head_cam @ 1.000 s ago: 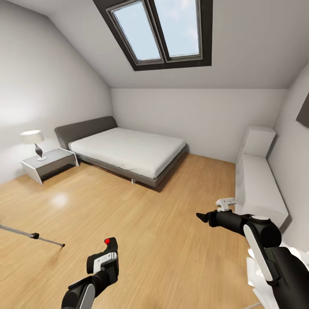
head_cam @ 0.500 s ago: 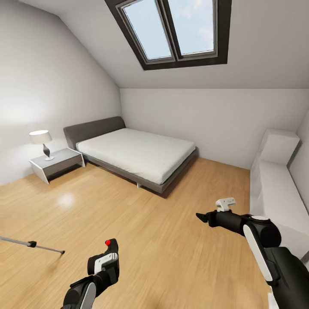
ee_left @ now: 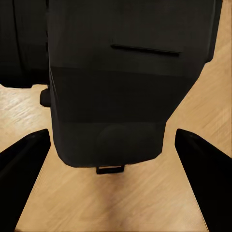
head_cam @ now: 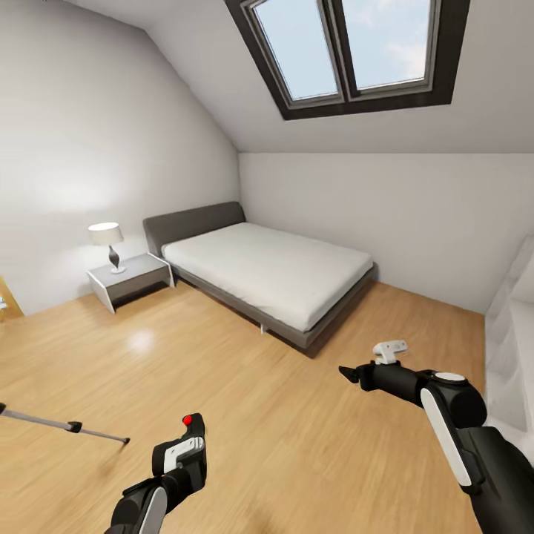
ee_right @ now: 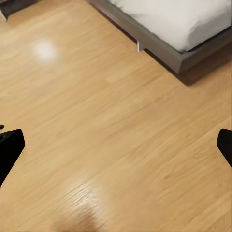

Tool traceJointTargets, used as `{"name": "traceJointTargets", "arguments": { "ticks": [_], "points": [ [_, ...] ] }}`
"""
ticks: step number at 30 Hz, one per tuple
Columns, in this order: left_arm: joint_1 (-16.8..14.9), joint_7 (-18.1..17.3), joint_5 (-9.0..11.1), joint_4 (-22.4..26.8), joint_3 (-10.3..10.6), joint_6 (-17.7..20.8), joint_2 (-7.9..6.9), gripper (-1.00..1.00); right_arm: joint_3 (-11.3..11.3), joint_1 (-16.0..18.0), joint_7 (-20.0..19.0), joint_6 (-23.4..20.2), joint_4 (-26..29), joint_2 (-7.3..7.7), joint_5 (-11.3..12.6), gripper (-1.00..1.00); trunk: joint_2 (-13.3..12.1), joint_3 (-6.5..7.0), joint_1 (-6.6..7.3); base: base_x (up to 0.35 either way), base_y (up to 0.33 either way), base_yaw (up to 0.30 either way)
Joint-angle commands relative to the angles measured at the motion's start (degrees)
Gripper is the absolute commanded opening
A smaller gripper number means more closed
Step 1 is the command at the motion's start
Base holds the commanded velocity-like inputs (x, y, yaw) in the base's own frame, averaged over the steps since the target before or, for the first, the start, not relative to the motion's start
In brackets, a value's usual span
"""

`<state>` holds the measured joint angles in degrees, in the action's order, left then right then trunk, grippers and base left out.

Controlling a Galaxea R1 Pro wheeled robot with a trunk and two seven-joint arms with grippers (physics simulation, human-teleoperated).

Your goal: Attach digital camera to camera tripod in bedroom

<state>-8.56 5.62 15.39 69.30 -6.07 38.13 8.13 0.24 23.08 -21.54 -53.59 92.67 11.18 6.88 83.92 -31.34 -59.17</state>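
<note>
We count one camera (ee_left: 116,82), boxy matte black with a red round button, clamped in the left gripper (head_cam: 189,434) at lower left. One tripod (head_cam: 63,424) leg, thin grey metal, lies at far left. Right gripper (ee_right: 116,145) fingers stand apart over glossy wood floor (head_cam: 297,445). One bed (head_cam: 274,271).

Grey bed (head_cam: 271,271) against the far wall; white-shaded lamp (head_cam: 107,241) on a grey nightstand (head_cam: 130,278) beside its headboard; dark-framed skylight (head_cam: 356,52) in the sloped ceiling.
</note>
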Motion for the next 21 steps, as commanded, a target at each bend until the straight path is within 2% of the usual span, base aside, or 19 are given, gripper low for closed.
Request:
{"name": "traceJointTargets", "arguments": {
  "ticks": [1, 7, 21],
  "points": [
    [-0.05, 0.51, 0.58, 0.07, -0.04, 0.28, 0.05, -1.00, 0.02, 0.03, 0.29, -0.12, 0.05, 0.06, 0.53, 1.00, 0.03, -0.06, -0.03, 0.334, -0.062, 0.205],
    [-0.05, 0.53, 0.42, 0.05, -0.01, 0.28, 0.05, -1.00, 0.06, 0.03, 0.29, 0.47, 0.05, 0.22, 0.54, 1.00, 0.03, -0.06, -0.03, 0.332, -0.109, 0.091],
    [-0.05, 0.65, 0.66, 0.05, -0.07, 0.28, 0.05, -1.00, 0.07, -0.05, 0.27, 0.48, 0.05, 0.28, 0.59, 1.00, 0.03, -0.06, -0.03, 0.329, -0.136, 0.008]
  ]
}}
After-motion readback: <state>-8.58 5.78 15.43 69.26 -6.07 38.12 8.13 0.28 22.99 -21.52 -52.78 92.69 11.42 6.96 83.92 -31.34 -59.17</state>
